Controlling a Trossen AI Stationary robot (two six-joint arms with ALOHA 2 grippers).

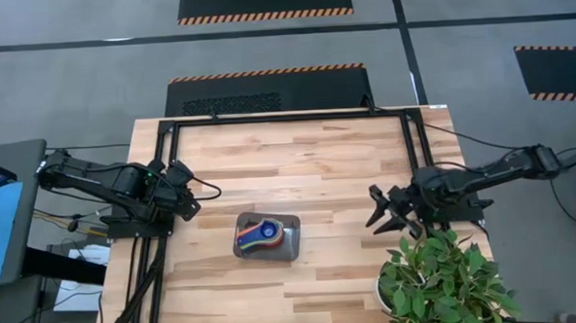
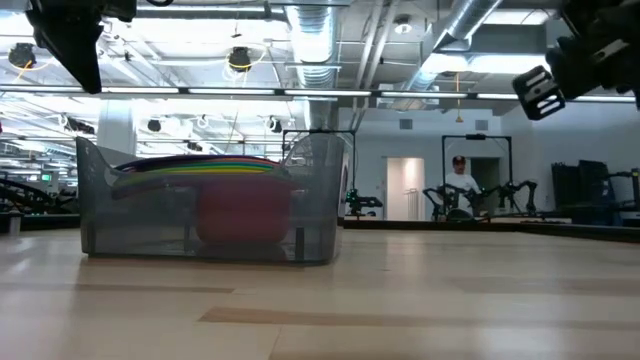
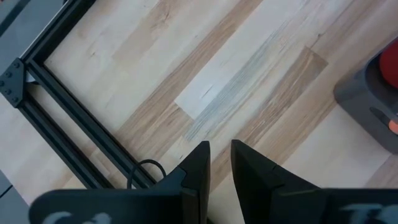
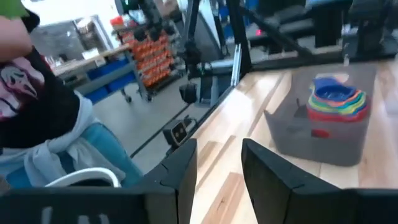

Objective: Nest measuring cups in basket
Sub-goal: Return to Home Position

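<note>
The dark grey basket point(image 1: 290, 241) stands on the wooden table, a little toward the near edge. The measuring cups point(image 1: 257, 236) lie nested inside it, blue on top, with red and orange handles showing. In the low view the basket point(image 2: 210, 215) shows stacked coloured rims point(image 2: 200, 163) above a red cup point(image 2: 245, 215). My left gripper point(image 1: 187, 190) hovers to the left of the basket, open by a narrow gap point(image 3: 221, 155) and empty. My right gripper point(image 1: 376, 208) hovers to the right of the basket, open point(image 4: 219, 162) and empty, facing the basket point(image 4: 323, 140).
A potted green plant point(image 1: 439, 281) stands at the table's near right corner, close under my right arm. A black frame point(image 1: 286, 118) runs along the far and side edges. A person point(image 4: 37, 106) stands beyond the table's near edge. Bare wood lies around the basket.
</note>
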